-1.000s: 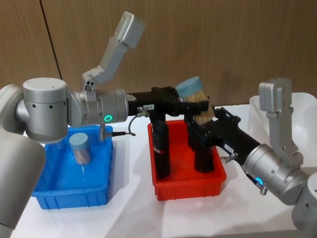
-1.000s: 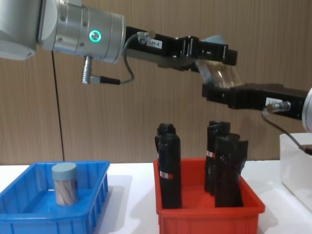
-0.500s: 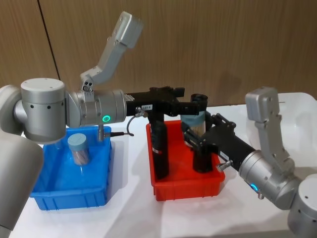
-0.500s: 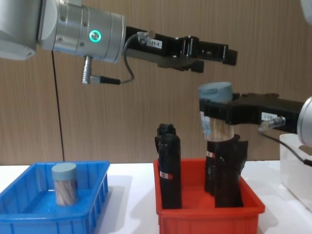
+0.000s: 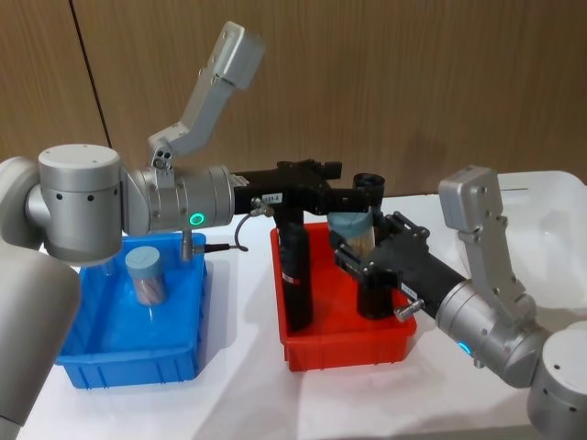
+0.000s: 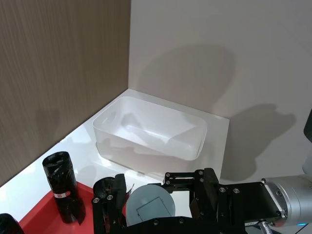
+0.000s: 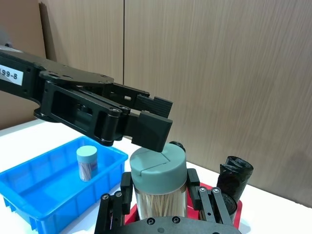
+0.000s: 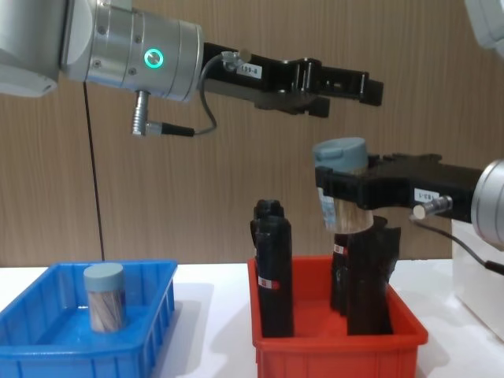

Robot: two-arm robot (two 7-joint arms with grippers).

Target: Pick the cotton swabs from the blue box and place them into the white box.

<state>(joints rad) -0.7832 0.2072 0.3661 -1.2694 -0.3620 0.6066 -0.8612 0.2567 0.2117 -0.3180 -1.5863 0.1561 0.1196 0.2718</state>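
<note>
Right claw (image 8: 345, 190) grips a cotton swabs jar (image 8: 340, 152); left claw (image 8: 350, 87) (label (image 7: 10, 74) reads 199-8) gapes empty above.

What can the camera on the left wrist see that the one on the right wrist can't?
Left wrist, not right: the white box on the table. Right wrist, not left: the blue box with a second swab jar standing in it. Both: the swab jar gripped by the right end effector, the black cylinders and the red bin. The right wrist also sees the left end effector, open just above the jar.
</note>
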